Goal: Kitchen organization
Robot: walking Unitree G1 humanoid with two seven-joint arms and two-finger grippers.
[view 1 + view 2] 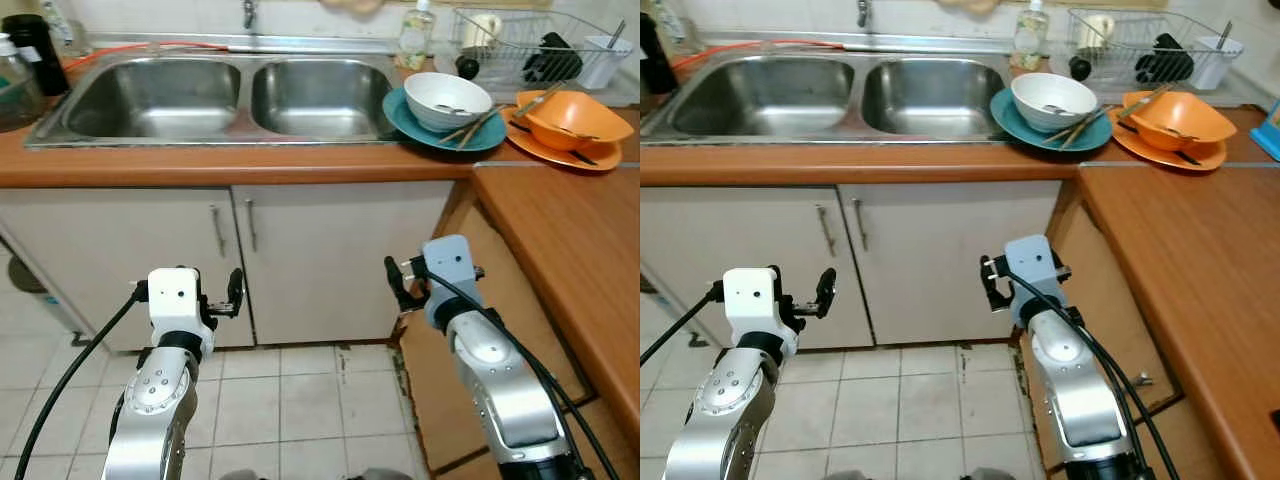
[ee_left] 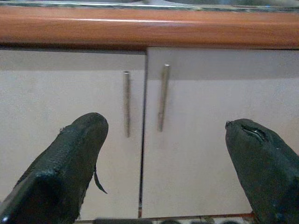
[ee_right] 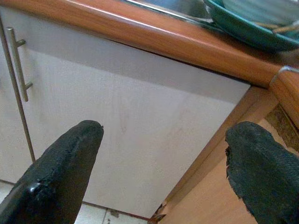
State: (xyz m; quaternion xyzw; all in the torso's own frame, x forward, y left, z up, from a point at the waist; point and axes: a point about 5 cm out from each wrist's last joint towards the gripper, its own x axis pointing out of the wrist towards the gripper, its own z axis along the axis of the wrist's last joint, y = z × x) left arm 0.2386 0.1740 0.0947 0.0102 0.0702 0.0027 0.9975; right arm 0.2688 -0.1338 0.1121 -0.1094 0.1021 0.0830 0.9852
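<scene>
Left end effector (image 2: 166, 158) and right end effector (image 3: 163, 163) hover agape, empty, before white cabinet doors (image 1: 300, 260) under the wooden tabletop (image 1: 250, 165) holding a double sink (image 1: 220, 100); tiled floor (image 1: 290, 400) below.

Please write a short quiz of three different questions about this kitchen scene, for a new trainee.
1. True or false: the white bowl sits on the teal plate.
2. Which is right? A) the left pincer is shut on a cabinet handle; B) both pincers are open and hold nothing; C) the right pincer holds a plate.
3. How many basins does the sink have?

Key: 1 true. 2 B. 3 two.
</scene>
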